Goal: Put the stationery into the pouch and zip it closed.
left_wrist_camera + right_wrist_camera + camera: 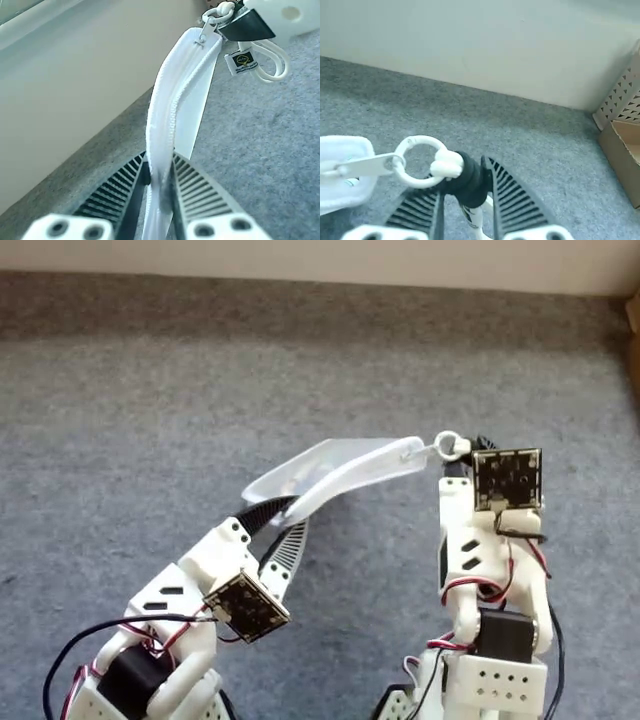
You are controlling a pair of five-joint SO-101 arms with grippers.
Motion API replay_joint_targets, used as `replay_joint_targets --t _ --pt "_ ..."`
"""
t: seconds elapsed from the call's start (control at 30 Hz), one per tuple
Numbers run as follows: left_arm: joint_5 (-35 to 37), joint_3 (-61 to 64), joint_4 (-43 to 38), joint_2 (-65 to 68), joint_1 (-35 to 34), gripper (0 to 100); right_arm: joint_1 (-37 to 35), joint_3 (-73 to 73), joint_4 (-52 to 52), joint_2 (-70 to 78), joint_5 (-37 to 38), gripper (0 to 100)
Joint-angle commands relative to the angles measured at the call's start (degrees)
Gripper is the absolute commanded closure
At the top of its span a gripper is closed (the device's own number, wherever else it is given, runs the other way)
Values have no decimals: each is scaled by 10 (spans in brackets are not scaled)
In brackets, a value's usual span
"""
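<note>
White pouch [330, 475], clenched at one end by the left jaws, has its pull [444, 165] gripped by the right jaws; zipping looks almost done, needing one last tug.

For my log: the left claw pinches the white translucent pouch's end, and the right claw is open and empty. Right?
No: the right claw is shut on the black zip pull with its white ring, as the right wrist view shows. The left claw does pinch the end of the white translucent pouch.
</note>
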Motion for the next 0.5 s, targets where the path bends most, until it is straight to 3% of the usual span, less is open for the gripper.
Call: replay_joint_targets --t 0.0,0.27,0.47 --pt "8 -36 2 -10 -42 995 48 -23 -25 24 5 991" --pt "6 -32 2 -10 -41 995 44 -22 -22 24 5 980" --pt "7 -30 2 -9 -41 995 -4 -23 30 23 2 803"
